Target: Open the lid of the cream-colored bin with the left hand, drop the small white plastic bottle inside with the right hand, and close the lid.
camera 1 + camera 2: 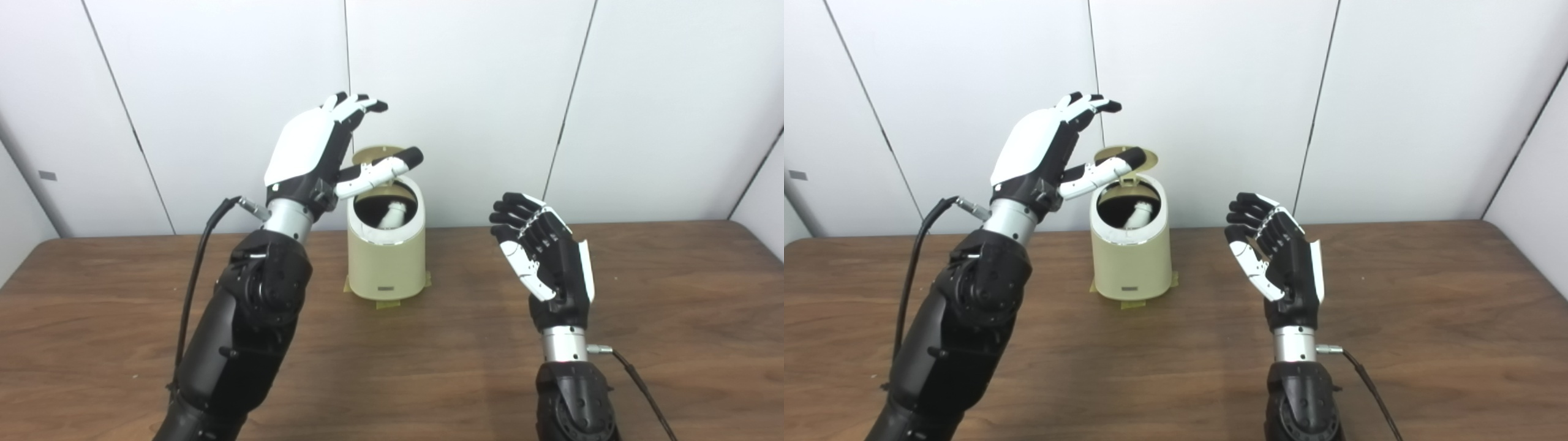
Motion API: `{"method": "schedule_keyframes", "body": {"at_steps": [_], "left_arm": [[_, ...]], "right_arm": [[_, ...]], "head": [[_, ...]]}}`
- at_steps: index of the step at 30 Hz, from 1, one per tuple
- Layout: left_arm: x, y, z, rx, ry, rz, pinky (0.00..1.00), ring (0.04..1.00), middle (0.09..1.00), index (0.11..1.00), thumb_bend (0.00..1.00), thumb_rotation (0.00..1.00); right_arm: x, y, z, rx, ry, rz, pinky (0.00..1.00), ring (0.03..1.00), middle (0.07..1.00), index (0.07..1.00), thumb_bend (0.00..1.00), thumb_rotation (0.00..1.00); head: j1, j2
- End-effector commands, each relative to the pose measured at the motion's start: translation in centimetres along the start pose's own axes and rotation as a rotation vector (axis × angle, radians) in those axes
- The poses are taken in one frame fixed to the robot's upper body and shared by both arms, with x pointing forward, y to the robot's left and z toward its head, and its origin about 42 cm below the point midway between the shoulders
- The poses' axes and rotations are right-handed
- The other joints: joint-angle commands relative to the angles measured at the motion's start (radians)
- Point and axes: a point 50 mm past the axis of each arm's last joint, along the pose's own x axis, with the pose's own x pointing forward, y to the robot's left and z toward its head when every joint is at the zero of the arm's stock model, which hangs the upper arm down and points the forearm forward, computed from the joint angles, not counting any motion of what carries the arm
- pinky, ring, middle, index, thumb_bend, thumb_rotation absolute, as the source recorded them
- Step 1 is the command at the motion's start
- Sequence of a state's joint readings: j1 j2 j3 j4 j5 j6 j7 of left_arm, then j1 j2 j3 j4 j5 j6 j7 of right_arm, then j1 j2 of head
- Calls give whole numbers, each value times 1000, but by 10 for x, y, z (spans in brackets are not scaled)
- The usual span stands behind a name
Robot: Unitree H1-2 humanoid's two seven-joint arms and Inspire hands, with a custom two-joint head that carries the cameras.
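Cream bin [386,257] on the tabletop [429,367], lid [1127,157] up, white bottle [394,214] lying inside (neck showing), left hand [318,150] spread and empty above the bin, right hand [542,254] beside it, fingers loose, grasping nothing

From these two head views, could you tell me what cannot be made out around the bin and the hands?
- Lid: partly hidden in both views by the thumb of the left hand; whether they touch is unclear.
- Bottle: only its top shows; the bin wall and dark interior hide the rest.
- Right hand: fingers curled, palm seems empty.
- Both arms: cut off by the bottom edge.
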State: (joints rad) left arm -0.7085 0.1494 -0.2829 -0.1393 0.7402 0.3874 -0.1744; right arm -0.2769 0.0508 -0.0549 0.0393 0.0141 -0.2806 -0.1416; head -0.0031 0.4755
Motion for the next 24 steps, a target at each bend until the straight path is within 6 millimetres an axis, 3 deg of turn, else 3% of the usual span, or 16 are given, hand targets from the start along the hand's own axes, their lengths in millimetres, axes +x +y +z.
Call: {"method": "schedule_keyframes", "body": {"at_steps": [1, 24], "left_arm": [[19, 13, 21, 58, -45, 34, 1000, 1000, 936, 889, 858, 990], [28, -11, 15, 197, 26, -57, 1000, 997, 919, 886, 853, 981]], "right_arm": [[15, 3, 16, 20, -84, 10, 572, 636, 657, 653, 319, 350], [16, 4, 12, 17, -78, 37, 561, 643, 671, 665, 308, 315]], "head": [[12, -11], [22, -25]]}}
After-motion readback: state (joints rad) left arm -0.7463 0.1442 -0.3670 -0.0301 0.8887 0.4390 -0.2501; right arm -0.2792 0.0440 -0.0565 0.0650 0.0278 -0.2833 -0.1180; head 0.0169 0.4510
